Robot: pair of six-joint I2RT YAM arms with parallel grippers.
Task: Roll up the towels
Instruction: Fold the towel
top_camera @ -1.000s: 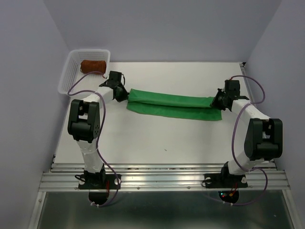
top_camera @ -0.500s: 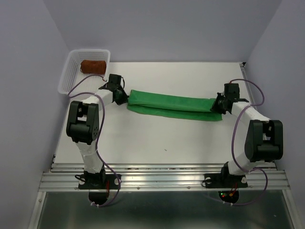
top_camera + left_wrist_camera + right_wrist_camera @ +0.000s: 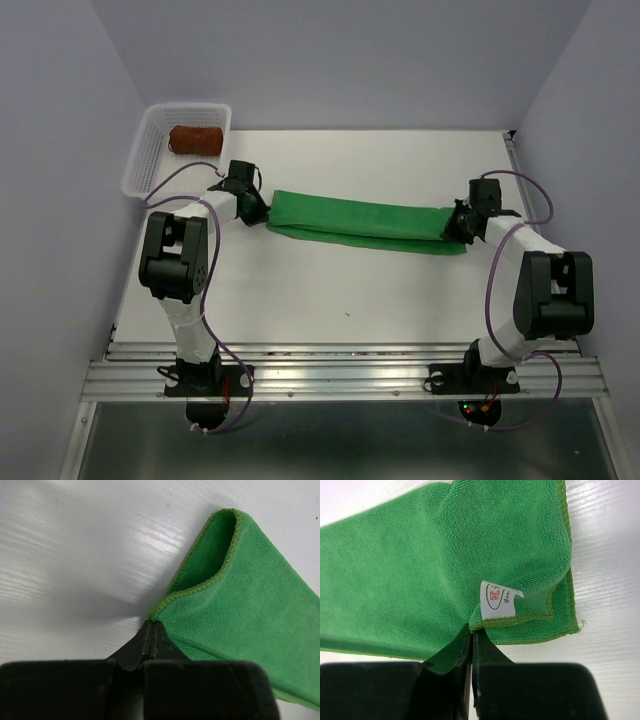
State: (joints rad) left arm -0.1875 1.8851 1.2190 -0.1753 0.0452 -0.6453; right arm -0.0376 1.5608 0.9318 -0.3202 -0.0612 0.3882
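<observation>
- Two pinches hold the green towel (image 3: 365, 220), a folded strip across mid-frame: my left gripper (image 3: 151, 630) clamps its left corner, my right gripper (image 3: 471, 630) the right.
- Rust-brown towel (image 3: 195, 138) lies rolled in the white mesh basket (image 3: 137, 168), upper left.
- Risk: both grips catch only hem; a tug could free a corner and spill the fold.
- White tag (image 3: 499, 600): red oval logo, letters "qu"; rest unreadable.

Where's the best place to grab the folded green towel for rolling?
A short end's hemmed corner, approached low from beyond that end. The green towel lies as a flat long strip, so only its layered corners offer an edge; left pincer and right pincer each pinch one.
</observation>
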